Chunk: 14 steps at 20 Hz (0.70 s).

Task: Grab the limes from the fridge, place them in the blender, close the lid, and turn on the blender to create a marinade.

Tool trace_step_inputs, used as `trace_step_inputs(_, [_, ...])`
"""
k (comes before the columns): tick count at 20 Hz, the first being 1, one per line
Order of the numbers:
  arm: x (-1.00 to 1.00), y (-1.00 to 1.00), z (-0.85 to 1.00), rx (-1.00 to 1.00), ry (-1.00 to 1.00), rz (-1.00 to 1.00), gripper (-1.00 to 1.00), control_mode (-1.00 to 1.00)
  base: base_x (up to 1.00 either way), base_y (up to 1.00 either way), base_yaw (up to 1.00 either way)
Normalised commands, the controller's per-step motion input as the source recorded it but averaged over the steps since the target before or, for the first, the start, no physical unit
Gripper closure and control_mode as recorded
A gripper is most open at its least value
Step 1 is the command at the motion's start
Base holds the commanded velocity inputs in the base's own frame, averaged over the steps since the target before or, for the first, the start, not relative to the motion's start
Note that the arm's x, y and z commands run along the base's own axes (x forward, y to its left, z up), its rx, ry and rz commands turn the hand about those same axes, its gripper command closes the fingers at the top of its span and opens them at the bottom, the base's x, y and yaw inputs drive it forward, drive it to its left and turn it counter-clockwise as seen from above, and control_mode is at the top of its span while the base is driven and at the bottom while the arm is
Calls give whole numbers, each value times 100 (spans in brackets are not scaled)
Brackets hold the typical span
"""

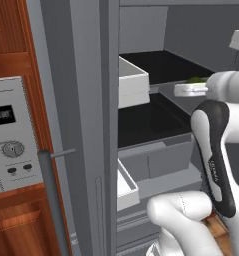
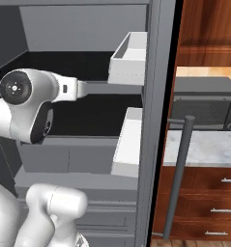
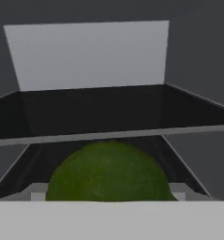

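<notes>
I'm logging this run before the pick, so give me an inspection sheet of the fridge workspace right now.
Surface: black fridge shelves, bare where visible.
Job's things: fridge open; one lime large and close in front of the hand camera. A bit of green shows by the hand in the left base view.
Clutter: white bins on the doors.
Grippers: gripper reaches into the fridge at shelf level; its fingers are not clear, state cannot be told.
Cables: nothing seen.
Surroundings: wooden cabinets, oven control panel, microwave on a marble counter.
</notes>
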Motion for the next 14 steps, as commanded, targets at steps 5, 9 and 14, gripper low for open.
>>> trace_step_inputs(5, [-100,6,-11,-12,18,16,100,-100,0,0,0])
trace_step_inputs(9, [-100,3,-25,-19,13,22,100,-100,0,0,0])
trace_step_inputs(14, [0,0,0,0,0,0,100,100,-100,0,13])
